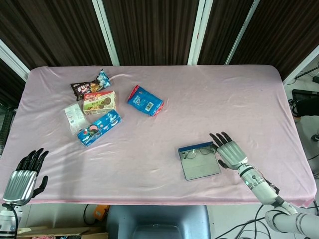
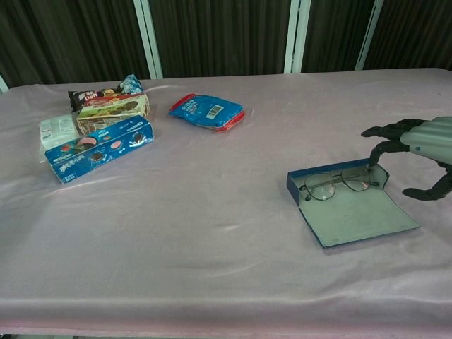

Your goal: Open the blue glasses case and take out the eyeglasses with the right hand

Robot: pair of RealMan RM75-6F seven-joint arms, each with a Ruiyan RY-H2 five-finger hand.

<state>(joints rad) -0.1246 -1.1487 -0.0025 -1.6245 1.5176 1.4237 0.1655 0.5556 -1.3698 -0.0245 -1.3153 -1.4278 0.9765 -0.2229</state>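
The blue case (image 1: 199, 162) lies open on the pink-covered worktop (image 1: 164, 114), toward 5 o'clock from the middle of the cloth in the head view. Its pale grey lid lies flat toward the near edge, and the eyeglasses (image 2: 337, 183) rest in the blue tray at the far side of the case, lenses side by side.

The right hand (image 1: 230, 153) sits at 3 o'clock of the case, fingers apart and holding nothing. In the chest view one dark fingertip (image 2: 372, 161) points down at the case's right end (whether it touches the case or the frame I cannot tell), while the thumb hangs apart lower down.

The left hand (image 1: 23, 175) is at the near left edge of the worktop, about 8 o'clock, well apart from everything, fingers spread and empty.

A cluster of snacks lies at 10 o'clock: a dark wrapper (image 1: 90, 85), a cookie box (image 1: 99, 102), a small white pack (image 1: 74, 117), a blue cookie pack (image 1: 98, 127). A blue pouch (image 1: 145, 100) lies alone near 11 o'clock.
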